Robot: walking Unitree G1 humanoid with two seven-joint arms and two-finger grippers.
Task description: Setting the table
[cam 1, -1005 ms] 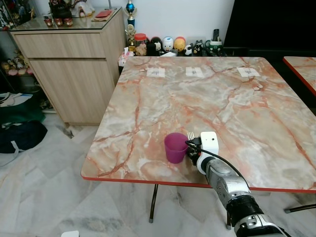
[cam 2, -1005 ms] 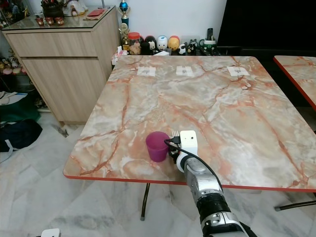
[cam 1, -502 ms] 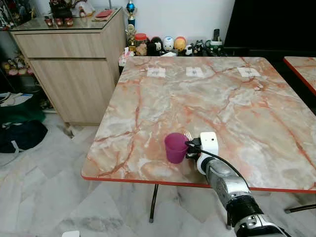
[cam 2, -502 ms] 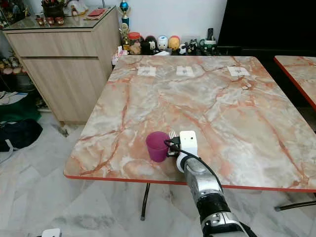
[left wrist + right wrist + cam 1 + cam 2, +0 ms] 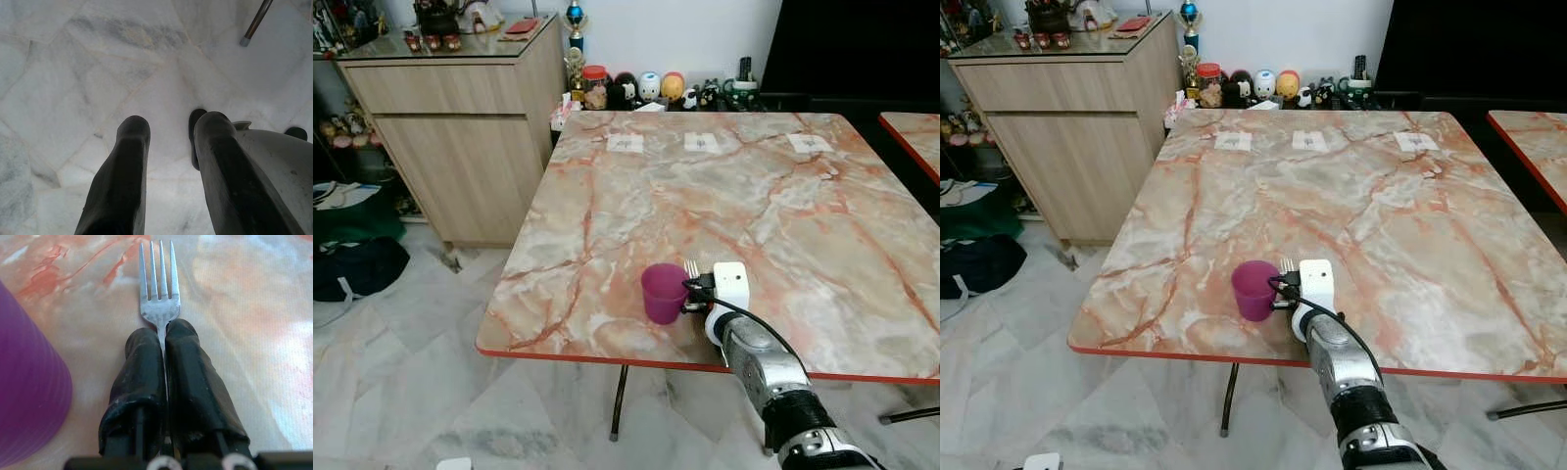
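Near the front edge of the marble-patterned table (image 5: 724, 186), I have the right gripper (image 5: 164, 340) clamped tight on a metal fork (image 5: 159, 289), its two black fingers pressed together on the neck with the four tines pointing toward the far side. The fork sits low over the tabletop, just right of the purple cup (image 5: 663, 292); I cannot tell whether it touches the surface. I judge this as the picking-up step: the cup stands on the table and the fork is being taken from beside it. Next I would lift the fork off the table and carry it away without nudging the cup, which stands very close.

The cup is ribbed plastic, tapering toward its base, light enough to slide if bumped. The fork is thin, brushed steel, slightly scuffed. The tabletop is glossy, pink and cream veined, with a red rim, so the fork may skate on it.

The left gripper (image 5: 168, 161) hangs idle over the pale tiled floor (image 5: 73, 73), fingers slightly apart and holding nothing.
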